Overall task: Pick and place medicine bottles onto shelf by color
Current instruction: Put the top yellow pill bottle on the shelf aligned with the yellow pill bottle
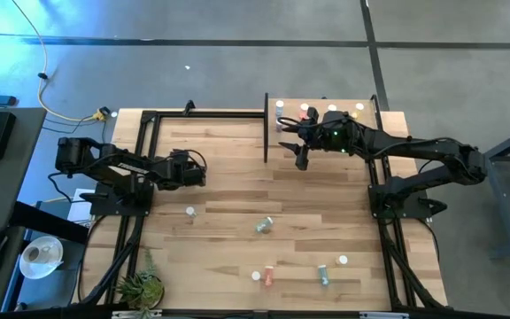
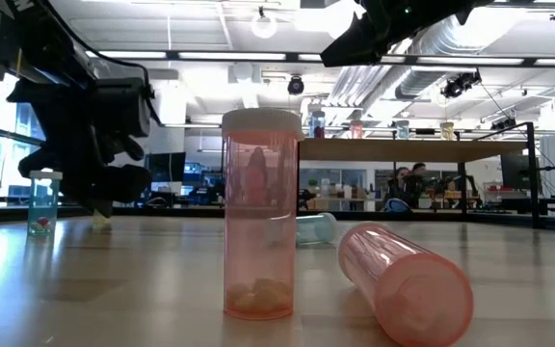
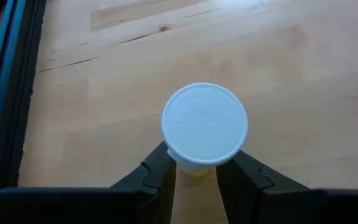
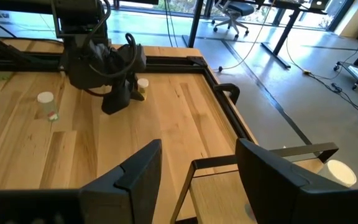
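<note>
The left end effector pinches a small yellow-bodied cylindrical medicine bottle with a white ribbed cap, upright on the light-wood surface near its left black frame rail. The right end effector, fingers spread and holding nothing, hovers at the front edge of the raised light-wood shelf with black posts, where several bottles stand. Open surface lies between the 2 arms.

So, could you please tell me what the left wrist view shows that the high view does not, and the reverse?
Only the left wrist view shows the left gripper shut on a white-capped bottle with a yellowish body, standing on the tabletop.

Only the high view shows the shelf carrying bottles, the open right gripper beside it, and the loose bottles scattered on the near part of the table.

Both show the left gripper and the light wooden tabletop.
</note>
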Robot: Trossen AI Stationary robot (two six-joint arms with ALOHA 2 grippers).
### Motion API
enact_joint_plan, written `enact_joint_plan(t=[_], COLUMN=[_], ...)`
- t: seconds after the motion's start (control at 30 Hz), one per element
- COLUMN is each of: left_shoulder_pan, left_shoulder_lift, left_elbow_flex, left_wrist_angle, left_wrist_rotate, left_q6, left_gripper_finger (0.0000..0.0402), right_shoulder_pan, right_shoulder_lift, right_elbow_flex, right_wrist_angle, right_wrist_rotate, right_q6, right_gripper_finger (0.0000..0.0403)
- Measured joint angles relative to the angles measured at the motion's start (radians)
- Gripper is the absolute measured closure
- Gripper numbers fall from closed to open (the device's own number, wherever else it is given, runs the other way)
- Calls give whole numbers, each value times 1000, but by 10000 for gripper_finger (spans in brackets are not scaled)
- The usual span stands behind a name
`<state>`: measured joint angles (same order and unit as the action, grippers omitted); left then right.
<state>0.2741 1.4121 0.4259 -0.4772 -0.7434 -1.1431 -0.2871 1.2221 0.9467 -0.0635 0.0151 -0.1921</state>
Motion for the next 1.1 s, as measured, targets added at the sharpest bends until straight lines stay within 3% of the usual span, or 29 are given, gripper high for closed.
enact_joint_plan(t=[0.23, 0.47, 0.77, 0.93, 1.1], left_shoulder_pan=[-21, -103, -174, -180, -180], left_shoulder_lift=[-16, -56, -57, -57, -56], left_elbow_flex=[43, 174, 323, 360, 373], left_wrist_angle=[11, 51, 251, 384, 446], left_wrist_rotate=[75, 132, 299, 469, 585], left_q6=[124, 412, 754, 903, 954], left_gripper_finger=[312, 312, 312, 312, 312], right_shoulder_pan=[5, 56, 125, 156, 182], right_shoulder_lift=[0, 0, 0, 0, 10], right_elbow_flex=[0, 0, 0, 0, 0], right_wrist_angle=[14, 7, -25, -49, -41], right_wrist_rotate=[0, 0, -2, -75, -199], right_q6=[0, -47, -79, -51, -1], right_gripper_finger=[206, 206, 206, 206, 206])
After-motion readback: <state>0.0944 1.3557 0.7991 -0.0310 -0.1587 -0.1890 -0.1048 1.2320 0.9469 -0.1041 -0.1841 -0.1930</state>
